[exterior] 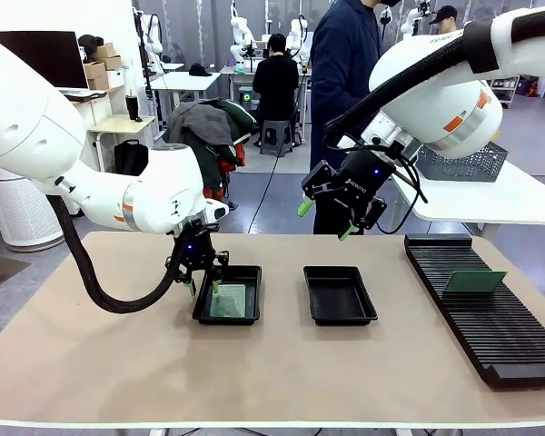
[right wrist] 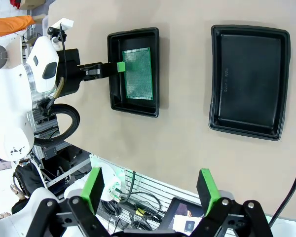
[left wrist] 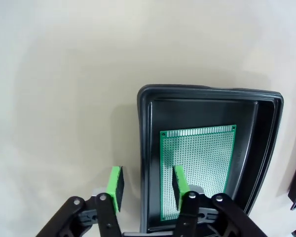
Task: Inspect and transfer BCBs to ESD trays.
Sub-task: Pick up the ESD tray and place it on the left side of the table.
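Green BCB [left wrist: 200, 168] is lying in the left ESD tray [left wrist: 147, 128], left fingers [left wrist: 117, 186] hovering parted and empty astride its rim — right fingers [right wrist: 94, 183] spread wide — while the second tray [exterior: 339, 295] and a racked board [exterior: 473, 282] are waiting.

Two trays [exterior: 227, 321] [exterior: 341, 295], two boards [exterior: 227, 302] [exterior: 473, 282], one rack [exterior: 490, 336]

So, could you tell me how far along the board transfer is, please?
One board already lies flat in the left tray. The left hand hangs over that tray's rim, jaws apart, holding nothing; the right hand is open and empty. Left to do: the right tray is bare and another board stands in the rack.
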`<state>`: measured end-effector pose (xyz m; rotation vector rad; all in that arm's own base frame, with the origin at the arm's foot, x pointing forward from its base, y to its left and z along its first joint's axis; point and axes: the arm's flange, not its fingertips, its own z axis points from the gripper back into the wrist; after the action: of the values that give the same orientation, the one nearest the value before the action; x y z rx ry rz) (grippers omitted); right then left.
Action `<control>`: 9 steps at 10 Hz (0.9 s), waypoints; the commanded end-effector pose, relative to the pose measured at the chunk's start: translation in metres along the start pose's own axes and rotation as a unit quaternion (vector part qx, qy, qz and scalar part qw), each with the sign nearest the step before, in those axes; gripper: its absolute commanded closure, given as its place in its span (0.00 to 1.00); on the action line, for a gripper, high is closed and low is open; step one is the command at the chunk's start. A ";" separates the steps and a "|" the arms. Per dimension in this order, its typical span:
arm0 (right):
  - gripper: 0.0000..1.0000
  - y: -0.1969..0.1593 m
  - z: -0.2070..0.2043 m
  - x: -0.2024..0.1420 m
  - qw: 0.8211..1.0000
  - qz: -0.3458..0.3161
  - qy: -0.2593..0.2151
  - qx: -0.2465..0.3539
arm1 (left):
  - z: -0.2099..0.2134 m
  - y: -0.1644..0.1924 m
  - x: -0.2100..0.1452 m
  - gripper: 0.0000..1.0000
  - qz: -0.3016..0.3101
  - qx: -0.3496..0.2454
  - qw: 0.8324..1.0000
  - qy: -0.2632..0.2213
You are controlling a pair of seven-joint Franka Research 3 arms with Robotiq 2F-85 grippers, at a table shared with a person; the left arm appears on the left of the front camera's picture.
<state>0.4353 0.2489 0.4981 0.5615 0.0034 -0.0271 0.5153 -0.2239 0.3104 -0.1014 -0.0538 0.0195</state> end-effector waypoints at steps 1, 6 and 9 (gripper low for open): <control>0.00 0.003 -0.001 0.003 1.000 -0.005 -0.001 -0.006 | -0.003 0.002 -0.008 0.54 0.010 0.018 1.000 -0.013; 0.00 0.003 -0.001 0.003 1.000 -0.005 -0.001 -0.006 | -0.002 0.003 -0.009 0.75 0.010 0.019 1.000 -0.013; 0.00 0.003 -0.001 0.003 1.000 -0.005 -0.001 -0.006 | -0.002 0.002 -0.009 0.88 0.009 0.018 1.000 -0.012</control>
<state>0.4353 0.2489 0.4981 0.5615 0.0034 -0.0271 0.5127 -0.2216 0.3092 -0.0979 -0.0502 0.0213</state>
